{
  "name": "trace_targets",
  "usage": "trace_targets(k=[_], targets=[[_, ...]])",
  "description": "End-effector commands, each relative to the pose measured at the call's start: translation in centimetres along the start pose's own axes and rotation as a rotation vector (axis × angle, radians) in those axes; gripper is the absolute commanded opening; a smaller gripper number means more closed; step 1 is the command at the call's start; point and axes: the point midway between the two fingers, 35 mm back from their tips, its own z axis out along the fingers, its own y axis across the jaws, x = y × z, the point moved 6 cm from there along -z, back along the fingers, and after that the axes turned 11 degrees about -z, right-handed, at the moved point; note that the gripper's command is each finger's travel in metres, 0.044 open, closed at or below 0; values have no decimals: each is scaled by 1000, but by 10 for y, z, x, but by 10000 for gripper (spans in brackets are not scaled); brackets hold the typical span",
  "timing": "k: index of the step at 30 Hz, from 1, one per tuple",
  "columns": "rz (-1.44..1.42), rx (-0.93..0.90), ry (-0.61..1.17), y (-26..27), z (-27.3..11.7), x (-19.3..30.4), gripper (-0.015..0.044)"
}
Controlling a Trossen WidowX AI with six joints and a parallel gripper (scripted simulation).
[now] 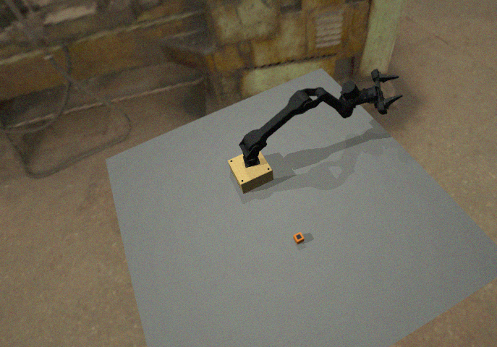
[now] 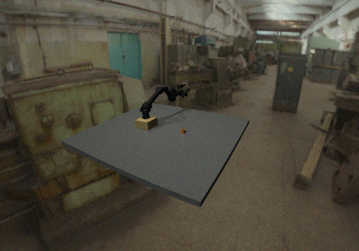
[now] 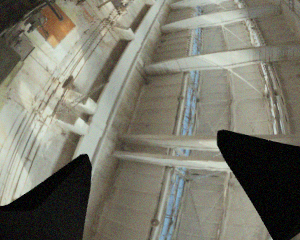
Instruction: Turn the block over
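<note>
While spread wide and empty, end effector [image 1: 392, 88] raised past worktop [image 1: 200, 253] edge, well apart from marked-side-up orange block [image 1: 298, 237].

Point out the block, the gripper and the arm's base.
block [image 1: 298, 237], top view, on its marked upper face.
gripper [image 1: 393, 87], top view, midway between the open fingertips.
base [image 1: 252, 176], top view, on its tan top.

Block [image 1: 298, 237]: orange, with a dark grey square on its upward face. Table [image 1: 224, 262]: plain grey. Arm [image 1: 281, 118] and gripper [image 1: 392, 87]: black. Base [image 1: 250, 173]: tan, with dark corner dots.
</note>
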Motion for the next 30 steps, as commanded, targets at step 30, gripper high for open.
trace_targets(k=[30], targets=[[896,-1086,-280,427,27,70,440]])
